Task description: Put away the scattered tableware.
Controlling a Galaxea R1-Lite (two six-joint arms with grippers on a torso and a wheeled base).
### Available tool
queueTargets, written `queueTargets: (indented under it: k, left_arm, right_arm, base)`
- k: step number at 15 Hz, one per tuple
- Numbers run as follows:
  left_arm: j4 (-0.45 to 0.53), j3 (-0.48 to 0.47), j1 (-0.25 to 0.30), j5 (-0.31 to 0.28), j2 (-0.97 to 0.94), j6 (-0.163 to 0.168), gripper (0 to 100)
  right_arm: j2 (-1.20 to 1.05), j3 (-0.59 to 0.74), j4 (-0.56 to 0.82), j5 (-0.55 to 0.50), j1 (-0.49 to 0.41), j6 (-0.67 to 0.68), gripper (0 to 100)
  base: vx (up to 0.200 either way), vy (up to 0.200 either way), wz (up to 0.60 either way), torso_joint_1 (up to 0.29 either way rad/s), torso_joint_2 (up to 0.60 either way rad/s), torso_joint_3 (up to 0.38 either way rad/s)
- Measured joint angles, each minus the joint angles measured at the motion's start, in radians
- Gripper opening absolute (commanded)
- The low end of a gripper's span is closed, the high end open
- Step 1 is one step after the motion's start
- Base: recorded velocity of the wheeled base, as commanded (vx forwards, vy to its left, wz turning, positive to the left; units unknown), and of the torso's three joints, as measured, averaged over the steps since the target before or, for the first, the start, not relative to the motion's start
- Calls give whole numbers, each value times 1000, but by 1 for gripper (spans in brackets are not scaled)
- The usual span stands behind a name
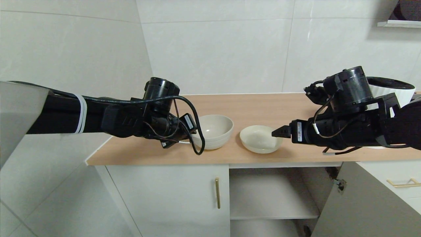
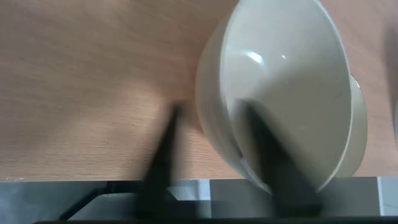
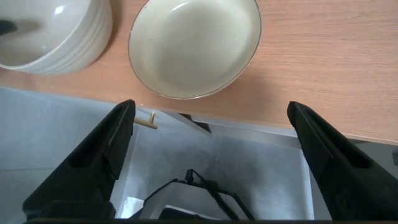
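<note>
Wood-grain counter (image 1: 158,154) carries both task items: a deep ribbed bowl (image 1: 215,131) and, just beside it nearer the right arm, a shallow bowl (image 1: 260,140); both interiors are bare. The left gripper (image 2: 211,109) straddles the deep bowl's wall, one finger inside and one outside, apparently not yet clamped, though the view is blurred. The right gripper (image 3: 210,107) is spread wide, holds nothing, and sits at the shallow bowl's rim. Hazards: a pinch on the smooth wall may slip or tip the deep bowl into its neighbour; a misaligned right approach may push the shallow bowl along the counter rather than grasp it. Below, the open cabinet (image 1: 273,215) exposes a shelf.
</note>
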Motion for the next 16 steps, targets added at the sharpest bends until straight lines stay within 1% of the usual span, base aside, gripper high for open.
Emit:
queueTargets:
  k: [5, 6, 8, 11, 13, 15, 16]
  left_arm:
    - [1, 4, 0, -1, -15, 0, 0]
    - [1, 5, 0, -1, -17, 1, 0]
    - [2, 7, 0, -1, -24, 0, 0]
    - [3, 14, 0, -1, -42, 1, 0]
    - [3, 17, 0, -1, -50, 2, 0]
    - [3, 17, 0, -1, -52, 2, 0]
    - [3, 18, 0, -1, -53, 2, 0]
  right_arm:
    - [5, -1, 0, 0, 0, -1, 100]
    - [9, -3, -1, -10, 0, -1, 100]
    - [37, -13, -10, -69, 0, -1, 100]
    - [108, -25, -116, -148, 3, 0, 100]
    - [169, -29, -203, -236, 4, 0, 100]
    - [214, -26, -274, -270, 5, -1, 100]
    - [229, -24, -278, -274, 5, -1, 100]
  base:
    - [0, 0, 0, 0, 0, 0]
    - [0, 0, 0, 0, 0, 0]
    - [0, 0, 0, 0, 0, 0]
    - [0, 0, 0, 0, 0, 0]
    - [0, 0, 0, 0, 0, 0]
    - [0, 0, 0, 0, 0, 0]
    - [0, 0, 0, 0, 0, 0]
